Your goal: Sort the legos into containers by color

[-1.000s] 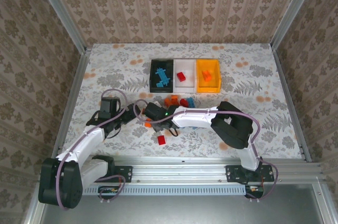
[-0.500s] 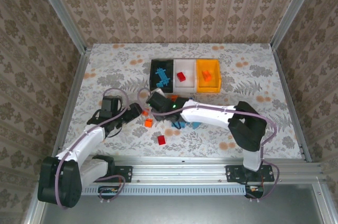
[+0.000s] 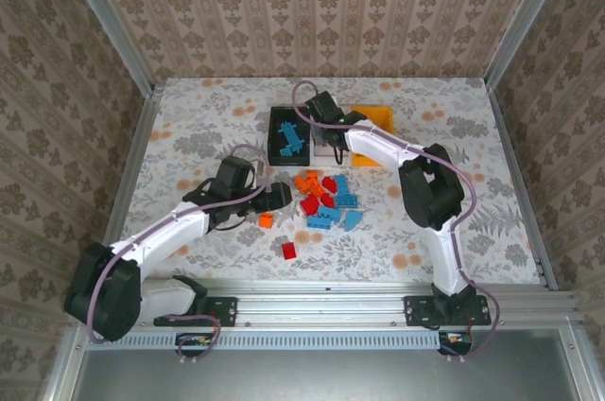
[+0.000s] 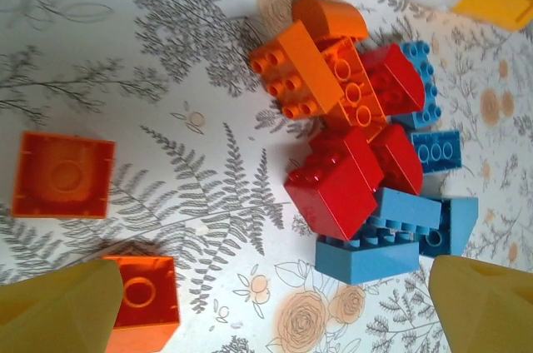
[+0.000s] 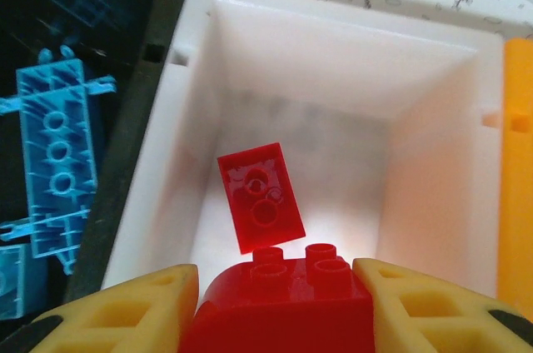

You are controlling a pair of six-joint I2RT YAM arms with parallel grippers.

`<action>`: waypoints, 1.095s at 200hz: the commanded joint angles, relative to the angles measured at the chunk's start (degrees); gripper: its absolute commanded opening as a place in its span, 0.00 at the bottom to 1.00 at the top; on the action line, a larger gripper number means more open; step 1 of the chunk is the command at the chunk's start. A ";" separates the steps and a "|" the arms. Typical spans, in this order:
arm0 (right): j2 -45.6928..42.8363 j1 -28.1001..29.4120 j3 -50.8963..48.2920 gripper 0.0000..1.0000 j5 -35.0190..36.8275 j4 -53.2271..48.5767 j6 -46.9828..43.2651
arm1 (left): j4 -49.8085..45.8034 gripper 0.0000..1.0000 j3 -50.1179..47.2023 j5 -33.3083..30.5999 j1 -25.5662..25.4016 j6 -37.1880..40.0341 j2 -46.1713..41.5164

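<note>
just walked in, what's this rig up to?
Sorting by colour, mid-run. The right pincer holds a red brick over the white bin, where another red brick already lies. The left pincer hangs open above the loose pile of red, orange and blue bricks. Blue pieces lie in the black bin.

Red brick [image 5: 279, 311] hangs over the white bin [image 5: 433, 145].

White bin [image 5: 420, 145] mostly free inside, w/ one loose red brick [image 5: 260, 196].
</note>
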 commanded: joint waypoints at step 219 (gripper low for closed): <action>-39.58 6.44 -48.53 0.71 -7.46 3.03 13.76 | -9.42 0.94 0.12 -18.38 -7.48 6.52 -2.26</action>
